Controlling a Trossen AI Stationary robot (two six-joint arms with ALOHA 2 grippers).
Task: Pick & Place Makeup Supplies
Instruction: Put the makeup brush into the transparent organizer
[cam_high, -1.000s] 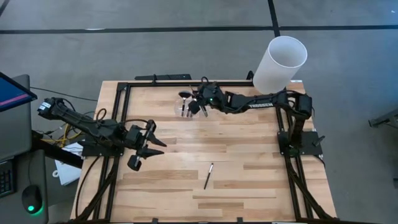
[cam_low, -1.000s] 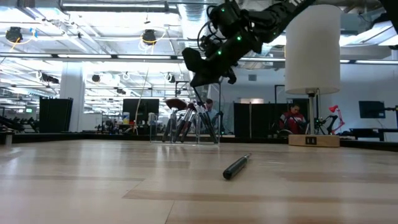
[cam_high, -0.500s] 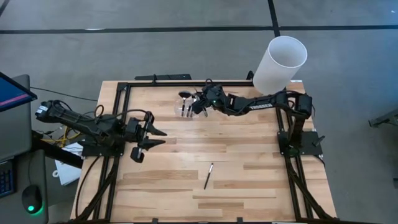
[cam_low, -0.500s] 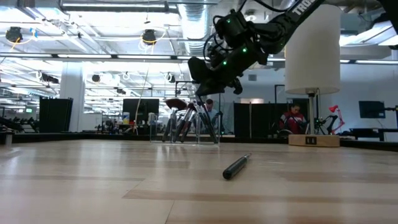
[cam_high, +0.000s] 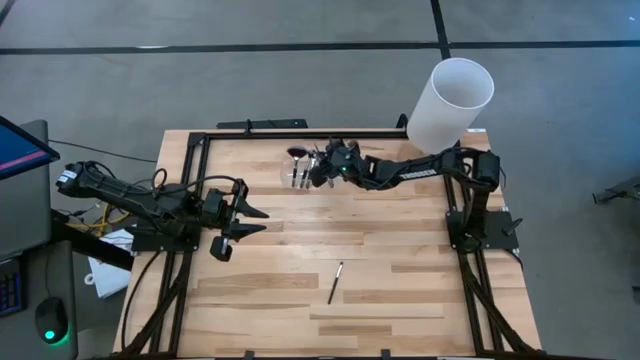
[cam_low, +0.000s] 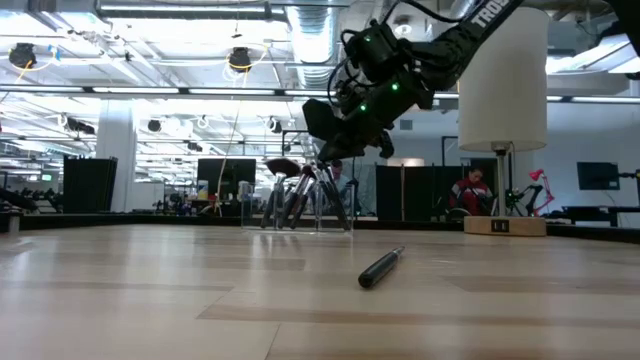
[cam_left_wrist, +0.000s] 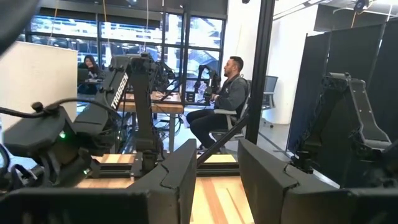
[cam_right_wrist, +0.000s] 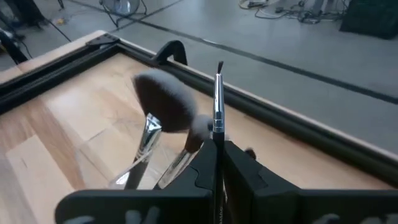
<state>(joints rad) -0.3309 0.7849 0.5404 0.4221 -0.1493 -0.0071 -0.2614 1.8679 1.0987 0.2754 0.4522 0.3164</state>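
Observation:
Several slim makeup brushes (cam_low: 300, 195) stand bristles-up in a small clear holder (cam_high: 298, 174) near the table's far edge; among them is one with a wide fluffy dark head (cam_right_wrist: 163, 102). Another black brush (cam_high: 335, 283) lies flat on the near middle of the table (cam_low: 380, 268). My right gripper (cam_high: 323, 168) hovers just above and beside the holder (cam_low: 330, 135) and is shut on a thin brush (cam_right_wrist: 217, 106). My left gripper (cam_high: 252, 219) is open and empty over the table's left part (cam_left_wrist: 217, 171). My right gripper pinches a slim brush between its two fingers at the silver ferrule's base (cam_right_wrist: 217, 132). The brush runs along the fingers, its small dark bristle tip (cam_right_wrist: 220, 66) sticking out well beyond the fingertips. It is off the table, over the holder; whether it touches other brushes I cannot tell.
A tall white cylinder (cam_high: 450, 100) stands at the far right corner on a small base (cam_low: 504, 225). A black frame rail (cam_high: 300, 133) runs along the far edge, just behind the holder. Bare wood lies between the arms around the lying brush. People sit in the room beyond.
My right gripper, still shut, has sunk a little toward the holder and shifted slightly toward the table's right. My left gripper has swung toward the far edge and now sits level, open as before. The brush on the table has not moved.

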